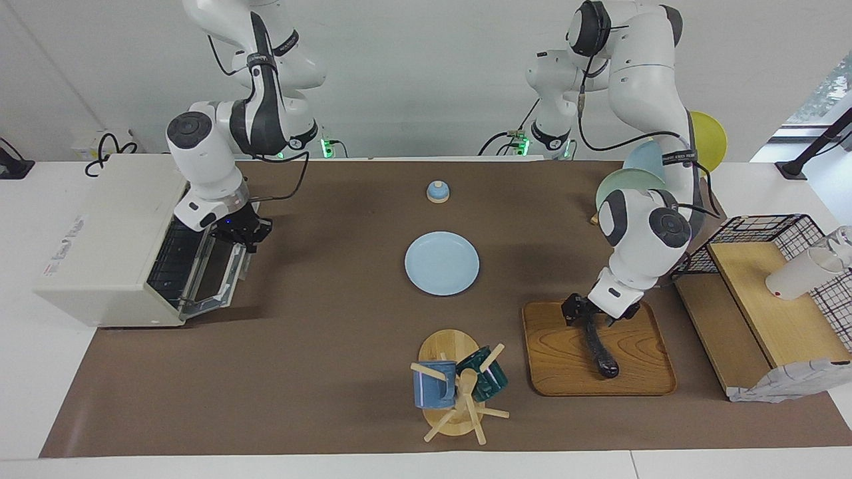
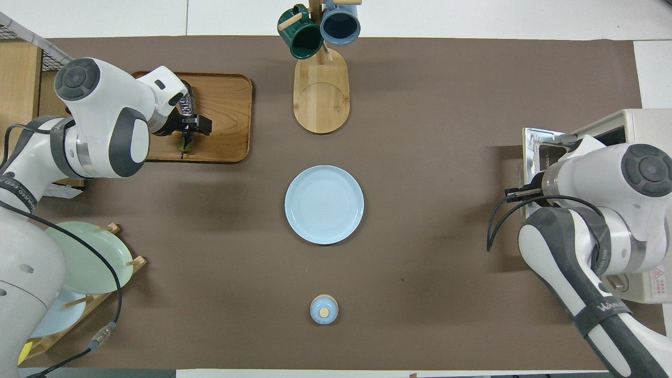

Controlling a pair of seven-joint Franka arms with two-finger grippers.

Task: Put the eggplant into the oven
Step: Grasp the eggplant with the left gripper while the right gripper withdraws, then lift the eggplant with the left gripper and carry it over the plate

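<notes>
Off-white toaster oven [image 1: 113, 259]: door down; my right gripper [image 1: 245, 234] at its handle, grip unreadable.
Dark purple eggplant [image 1: 599, 349]: on wooden tray [image 1: 566, 366], unlifted; left gripper [image 1: 589, 317] straddling it, closure unclear.

At the left arm's end of the desk, the left gripper [image 2: 188, 125] is over the eggplant [image 2: 185, 137] on a wooden tray [image 2: 226, 121]. At the right arm's end, the oven [image 2: 638, 131] has its door [image 2: 533, 139] dropped open under the right arm. A blue plate [image 2: 324, 205] lies mid-desk.
</notes>
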